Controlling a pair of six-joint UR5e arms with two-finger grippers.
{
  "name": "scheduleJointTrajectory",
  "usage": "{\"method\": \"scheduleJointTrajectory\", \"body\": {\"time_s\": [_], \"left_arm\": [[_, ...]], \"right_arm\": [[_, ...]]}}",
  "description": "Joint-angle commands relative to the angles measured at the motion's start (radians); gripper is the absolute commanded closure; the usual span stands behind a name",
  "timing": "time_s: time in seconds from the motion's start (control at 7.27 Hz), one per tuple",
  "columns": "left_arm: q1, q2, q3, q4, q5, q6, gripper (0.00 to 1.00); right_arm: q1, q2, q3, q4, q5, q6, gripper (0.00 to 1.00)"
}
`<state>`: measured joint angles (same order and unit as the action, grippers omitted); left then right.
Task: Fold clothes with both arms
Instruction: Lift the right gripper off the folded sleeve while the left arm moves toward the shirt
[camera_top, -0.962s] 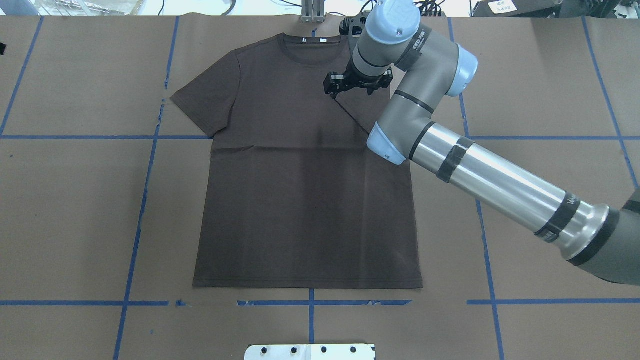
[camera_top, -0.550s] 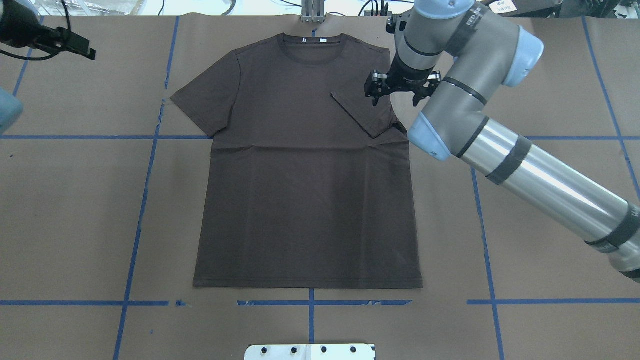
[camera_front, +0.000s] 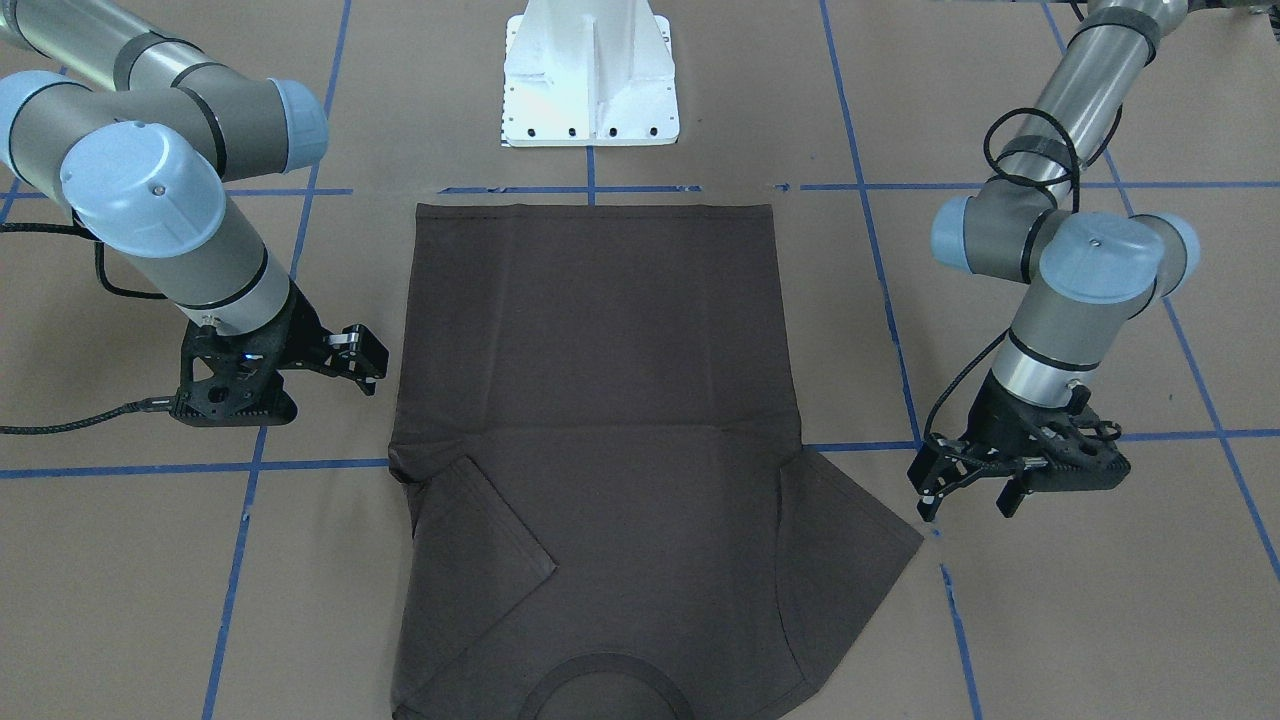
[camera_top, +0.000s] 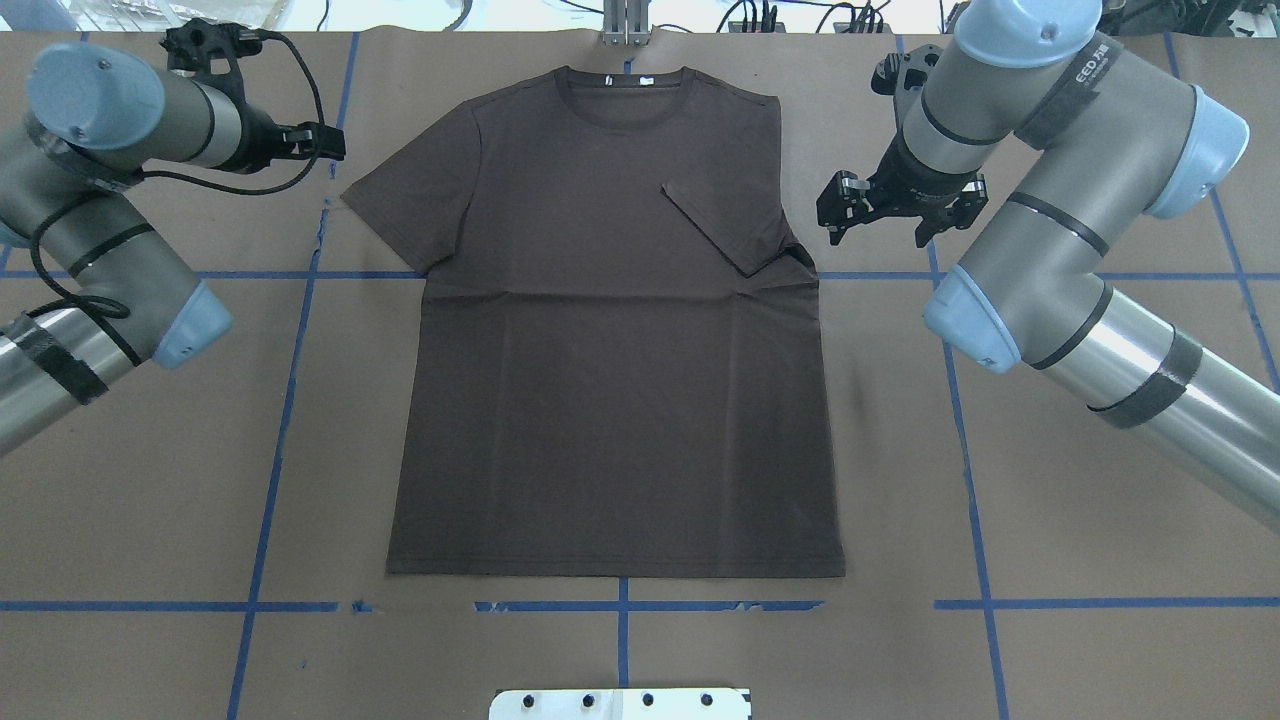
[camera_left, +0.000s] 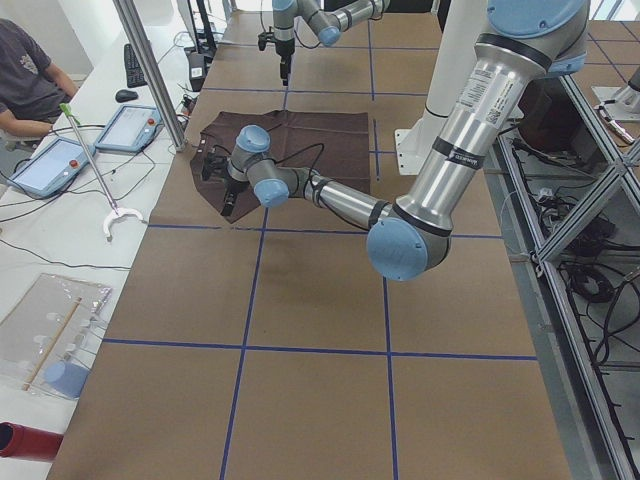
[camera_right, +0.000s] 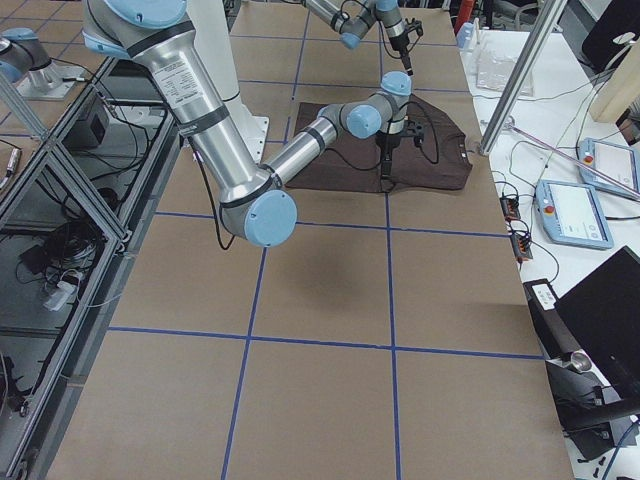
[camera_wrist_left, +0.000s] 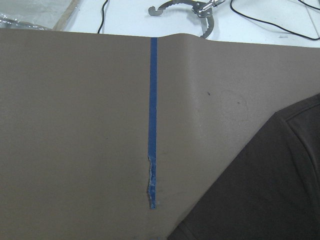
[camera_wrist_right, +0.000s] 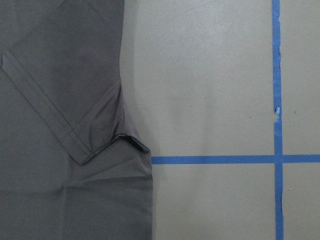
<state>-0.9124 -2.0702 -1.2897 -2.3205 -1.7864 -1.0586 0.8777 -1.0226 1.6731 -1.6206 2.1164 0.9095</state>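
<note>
The dark grey-brown T-shirt (camera_top: 610, 400) lies flat on the table with its collar at the far edge. The sleeve on my right (camera_top: 725, 225) is folded in over the chest, and it also shows in the right wrist view (camera_wrist_right: 65, 100). The other sleeve (camera_top: 415, 205) lies spread out, and its edge shows in the left wrist view (camera_wrist_left: 270, 190). My right gripper (camera_top: 880, 222) is open and empty, just off the shirt's right side. My left gripper (camera_front: 968, 495) is open and empty, beside the spread sleeve's outer edge.
A white pedestal (camera_front: 590, 75) stands at the near edge by the shirt's hem. Blue tape lines (camera_top: 290, 380) cross the brown table cover. A metal post (camera_top: 625, 25) stands behind the collar. A seated person (camera_left: 25, 70) and tablets are beyond the far edge.
My right gripper has moved right, off the shirt, leaving the sleeve folded on the chest. My left arm has come in from the left to the spread sleeve.
</note>
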Motion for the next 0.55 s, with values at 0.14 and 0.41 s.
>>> {"method": "scheduleJointTrajectory", "body": {"time_s": [0.14, 0.41], "left_arm": [[0.098, -0.044, 0.102, -0.039, 0.133, -0.078, 0.0], [0.099, -0.08, 0.157, -0.04, 0.154, -0.078, 0.0]], "right_arm": [[-0.006, -0.002, 0.005, 0.007, -0.004, 0.014, 0.0], [-0.01, 0.006, 0.004, 0.007, -0.006, 0.015, 0.0]]}}
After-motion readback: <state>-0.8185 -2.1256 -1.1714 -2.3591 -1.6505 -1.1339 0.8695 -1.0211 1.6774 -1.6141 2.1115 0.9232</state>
